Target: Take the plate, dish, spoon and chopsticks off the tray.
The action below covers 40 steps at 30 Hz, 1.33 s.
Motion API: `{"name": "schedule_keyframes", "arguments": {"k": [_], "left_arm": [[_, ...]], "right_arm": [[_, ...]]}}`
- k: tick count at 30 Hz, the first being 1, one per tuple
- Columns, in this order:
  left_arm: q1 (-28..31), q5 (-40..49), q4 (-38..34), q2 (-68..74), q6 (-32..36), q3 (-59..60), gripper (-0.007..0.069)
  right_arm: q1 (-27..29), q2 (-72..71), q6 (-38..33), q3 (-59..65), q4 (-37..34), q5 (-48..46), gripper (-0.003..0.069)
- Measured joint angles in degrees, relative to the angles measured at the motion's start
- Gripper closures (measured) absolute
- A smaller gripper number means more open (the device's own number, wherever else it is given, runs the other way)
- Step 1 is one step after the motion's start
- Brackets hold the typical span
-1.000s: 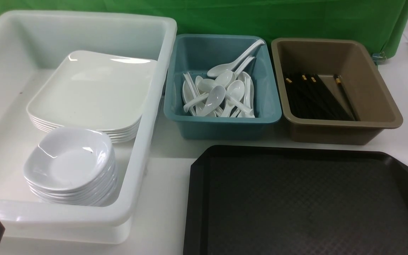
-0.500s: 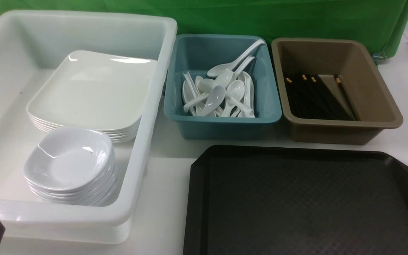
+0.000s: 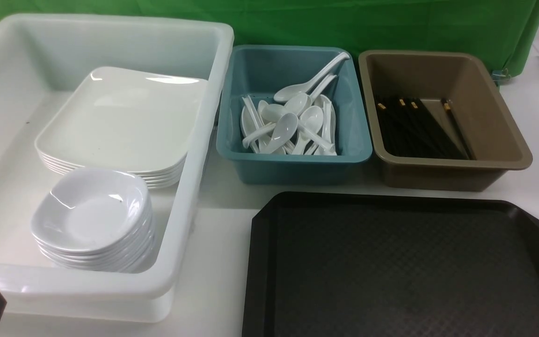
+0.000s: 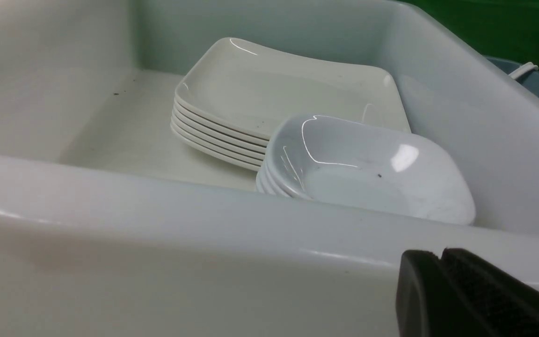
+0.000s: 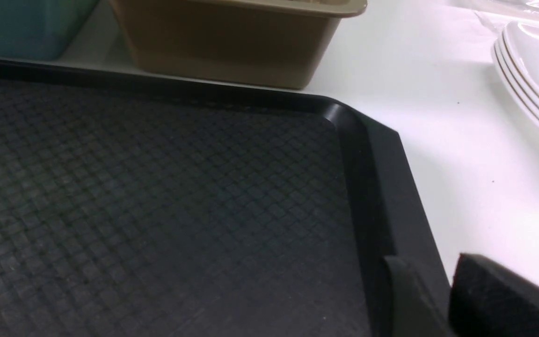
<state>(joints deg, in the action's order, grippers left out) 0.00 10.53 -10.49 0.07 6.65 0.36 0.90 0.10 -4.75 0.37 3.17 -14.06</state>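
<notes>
Green cloth hangs behind a white table (image 3: 218, 262) seen from the robot's side. Nearest the camera, toward the right, lies the black tray (image 3: 405, 267); every part of it in view is bare. To the far left, a big white tub (image 3: 190, 196) holds a stack of large square plates (image 3: 120, 121) and, in front of them, a stack of small deep dishes (image 3: 91, 215). Behind the tray, a teal bin (image 3: 293, 159) holds white spoons (image 3: 293, 121), and a brown bin (image 3: 452, 168) to its right holds black chopsticks (image 3: 414, 128) lying front to back.

Left gripper (image 4: 442, 290) hovers outside the tub's near wall, its dark pads pressed together, holding nothing. Right gripper (image 5: 438, 299) sits at the tray's right rim with a slim gap showing between its fingers, also holding nothing.

Everything named in the task sits away from the tray, so the clearing looks finished. A further stack of plates (image 5: 536, 75) lies on the table beyond the right gripper.
</notes>
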Motion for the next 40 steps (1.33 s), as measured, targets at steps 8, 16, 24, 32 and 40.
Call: {"name": "schedule_keyframes", "arguments": {"k": [8,16,24,32,40], "left_arm": [[0.0,0.0,0.0,0.0,0.0,0.0,0.0608],[0.0,0.0,0.0,0.0,0.4,0.0,0.0608],[0.0,0.0,0.0,0.0,0.4,0.0,0.0608],[0.0,0.0,0.0,0.0,0.4,0.0,0.0608],[0.0,0.0,0.0,0.0,0.4,0.0,0.0608]], "right_arm": [[0.0,0.0,0.4,0.0,0.0,0.0,0.0439],[0.0,0.0,0.6,0.0,0.0,0.0,0.0424],[0.0,0.0,0.7,0.0,0.0,0.0,0.0421],[0.0,0.0,0.7,0.0,0.0,0.0,0.0421],[0.0,0.0,0.7,0.0,0.0,0.0,0.0421]]}}
